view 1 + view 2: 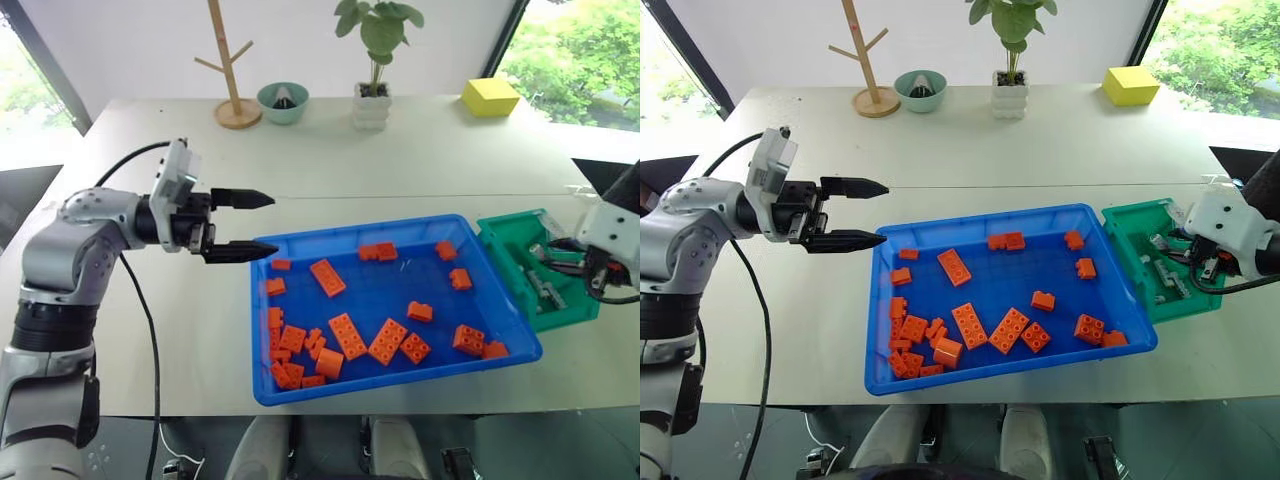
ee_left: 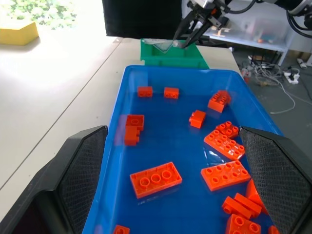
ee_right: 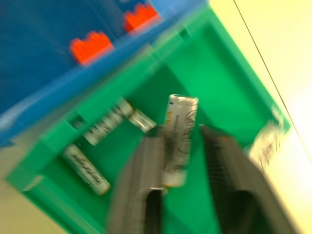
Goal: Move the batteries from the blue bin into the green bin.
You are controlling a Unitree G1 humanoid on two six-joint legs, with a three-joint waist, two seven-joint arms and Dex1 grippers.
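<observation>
Our right fingers [image 3: 183,161] hang parted over the small translucent green plastic bin [image 3: 229,92], a slim silver battery [image 3: 179,139] between them, dropping in. No battery shows in the wide blue plastic tray [image 1: 300,390]; left fingers [image 1: 255,225] wait open.

- The left gripper [image 1: 252,225] hovered at the table's left side, pointing level toward the right, fingers parted and empty.
- The right gripper [image 3: 183,161] angled downward at the table's right edge, fingers apart.
</observation>
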